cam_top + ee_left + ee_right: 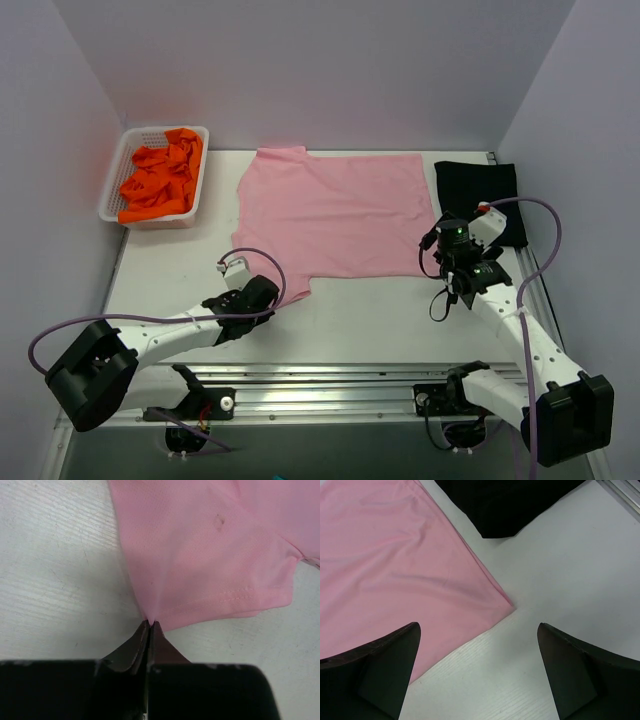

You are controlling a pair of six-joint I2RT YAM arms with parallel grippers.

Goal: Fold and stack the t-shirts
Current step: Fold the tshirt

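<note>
Overhead view of a white table with two robot arms mounted at its near edge. A light pink t-shirt lies spread flat across the middle of the table, its collar end to the left and its bottom hem to the right.

The left gripper is at the shirt's near-left sleeve. In the left wrist view its fingers are clenched together on the pink t-shirt, and the left gripper pinches a small peak of cloth at the sleeve's edge. The stitched sleeve hem runs just to the right. A small dark spot marks the fabric farther in.

The right gripper hangs over the shirt's near-right corner. In the right wrist view the right gripper is spread wide and holds nothing. The corner of the pink t-shirt lies between its two dark fingers. It looks to be above the cloth, though its height is hard to judge.

A black t-shirt, folded, lies at the far right of the table, just beside the pink shirt's hem. Bright orange t-shirts are heaped in a white lattice basket at the far left corner.
</note>
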